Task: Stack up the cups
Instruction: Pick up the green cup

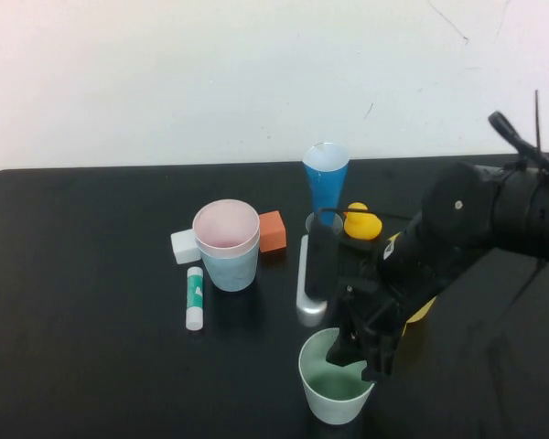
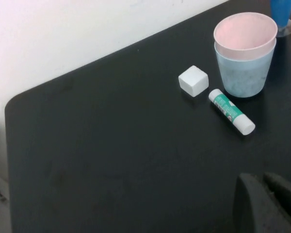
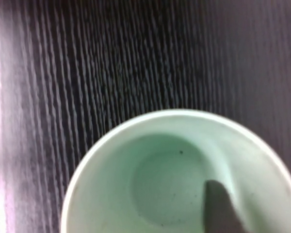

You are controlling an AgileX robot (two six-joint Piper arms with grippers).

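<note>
A pink cup [image 1: 226, 225] sits nested in a light blue cup [image 1: 230, 268] left of centre; both also show in the left wrist view, pink cup [image 2: 244, 32] in blue cup [image 2: 242, 74]. A pale green cup [image 1: 332, 387] stands upright near the front edge. My right gripper [image 1: 364, 363] is closing on its right rim, with one finger inside, as the right wrist view [image 3: 235, 204] shows on the green cup [image 3: 155, 160]. A patch of a yellow cup [image 1: 424, 311] shows behind the right arm. My left gripper [image 2: 267, 201] is shut and empty, over bare table at the left.
A tall blue cone glass [image 1: 326, 176] and a yellow duck [image 1: 361, 222] stand at the back. An orange block [image 1: 272, 230], a white block [image 1: 184, 246] and a glue stick [image 1: 194, 298] lie around the stacked cups.
</note>
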